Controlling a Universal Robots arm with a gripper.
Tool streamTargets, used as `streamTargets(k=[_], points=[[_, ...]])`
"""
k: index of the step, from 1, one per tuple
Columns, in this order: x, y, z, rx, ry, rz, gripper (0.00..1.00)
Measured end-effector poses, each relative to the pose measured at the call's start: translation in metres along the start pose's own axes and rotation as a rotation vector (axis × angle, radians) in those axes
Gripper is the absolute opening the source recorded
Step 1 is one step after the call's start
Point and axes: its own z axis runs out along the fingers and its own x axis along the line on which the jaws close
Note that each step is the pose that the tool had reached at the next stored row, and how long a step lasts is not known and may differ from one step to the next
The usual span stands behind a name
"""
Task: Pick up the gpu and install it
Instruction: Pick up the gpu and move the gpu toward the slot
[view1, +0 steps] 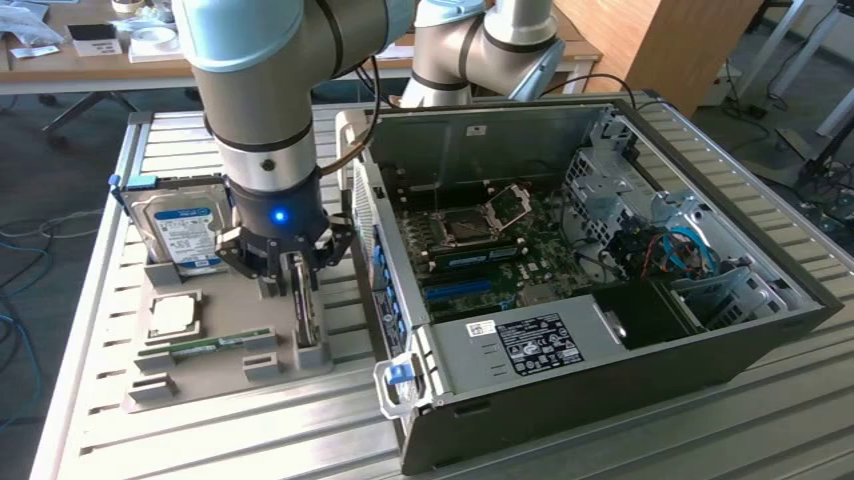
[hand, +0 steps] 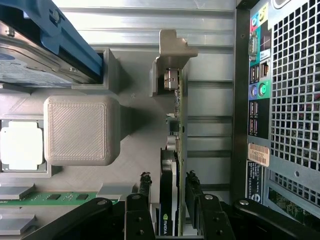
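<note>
Claw: my gripper (view1: 302, 285) (hand: 168, 197) is down over the gpu (view1: 308, 320) (hand: 170, 170), jaws abt half open, one on each face.
Fingers: pads (hand: 145, 187) sit just beside the card. A thin gap shows on the black cooler side and the other pad is v. close to the green board. Not clamped, holding nothing.
Gpu: upright on its long edge in its slot of the grey holder tray (view1: 187, 385) (hand: 135, 150), end away from the bracket seated in the slot post, fully in the tray.
Tray nbrs: hard drive (view1: 187, 235) (hand: 30, 60) w/ blue label standing at the far end; CPU (view1: 174, 315) (hand: 20, 145) flat in its pocket; RAM stick (view1: 207, 347) (hand: 50, 197) lying near it.
PC case (view1: 467, 140) (hand: 295, 100): open on its side, just beside the tray at the exterior view's right, its rear port panel facing my gpu slot.
Table (view1: 667, 440): ribbed metal, under tray & case.
</note>
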Motion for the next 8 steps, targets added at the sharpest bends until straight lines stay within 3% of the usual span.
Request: streamTargets(k=[8], points=[[0.0003,-0.0011,0.0045,0.0,0.0001,0.0,0.42]])
